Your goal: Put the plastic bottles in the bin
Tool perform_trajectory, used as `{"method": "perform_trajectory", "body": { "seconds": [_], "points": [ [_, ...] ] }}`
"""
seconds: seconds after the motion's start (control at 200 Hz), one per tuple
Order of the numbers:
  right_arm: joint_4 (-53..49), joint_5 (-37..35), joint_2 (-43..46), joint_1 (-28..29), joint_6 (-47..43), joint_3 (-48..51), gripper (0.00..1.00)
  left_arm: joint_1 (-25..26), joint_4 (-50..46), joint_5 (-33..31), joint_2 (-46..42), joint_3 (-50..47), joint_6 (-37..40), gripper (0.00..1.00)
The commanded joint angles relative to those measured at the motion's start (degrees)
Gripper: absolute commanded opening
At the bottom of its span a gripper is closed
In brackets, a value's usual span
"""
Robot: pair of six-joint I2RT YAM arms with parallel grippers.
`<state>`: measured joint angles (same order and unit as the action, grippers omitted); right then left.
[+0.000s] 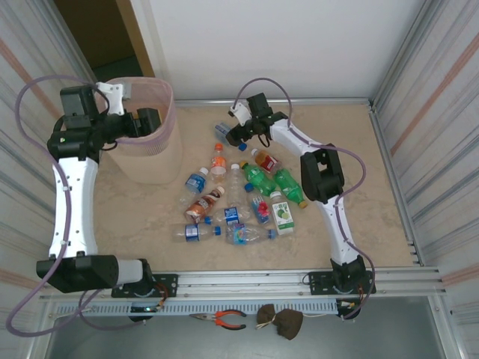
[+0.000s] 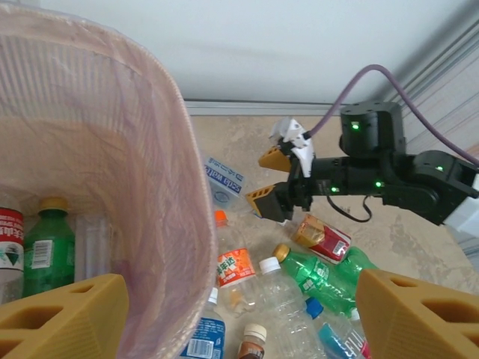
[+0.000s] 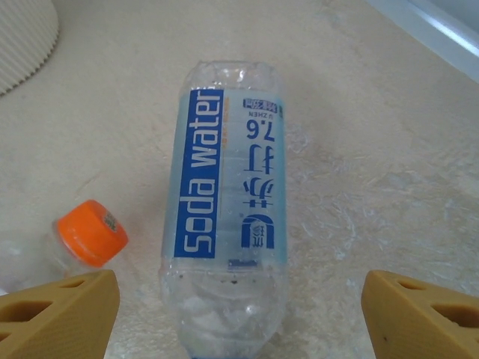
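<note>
I am seeing a clear, glossy, crinkled plastic bottle [image 3: 224, 217] on a matt, mottled tabletop [image 3: 389, 149]. The ribbed bin [image 1: 156, 163] is wearing a thin translucent pink plastic liner [image 2: 112, 134].

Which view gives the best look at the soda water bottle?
Right wrist: the soda water bottle lies close below the camera, its label readable and nearly all of it in frame. Top external shows it small, at the far end of the pile. Left wrist shows its label just past the bin.

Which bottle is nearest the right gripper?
The clear soda water bottle with the blue-and-white label, lying farthest back on the table; the others lie nearer the front.
</note>
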<state>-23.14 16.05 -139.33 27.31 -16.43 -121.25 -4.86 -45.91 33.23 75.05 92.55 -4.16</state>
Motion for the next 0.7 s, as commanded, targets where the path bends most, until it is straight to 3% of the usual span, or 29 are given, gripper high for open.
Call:
{"method": "perform_trajectory", "body": {
  "seconds": [0.0,0.361,0.691],
  "points": [
    [-4.5,-0.2,-3.8,0.7,-3.4,-4.4,0.84,1.5,1.3,-0.3,-1.1,-1.1,-0.3,0.8],
    [-13.6,-4.2,-12.3,1.4,-5.8,-17.5,0.75,4.8,2.4,-2.3,-1.3,-3.3,-0.9,0.8],
    [-14.3,-5.6,-12.9,1.8,-7.3,-18.1,0.57,5.0,2.3,-2.4,-1.6,-4.0,-0.9,0.8]
  ]
}}
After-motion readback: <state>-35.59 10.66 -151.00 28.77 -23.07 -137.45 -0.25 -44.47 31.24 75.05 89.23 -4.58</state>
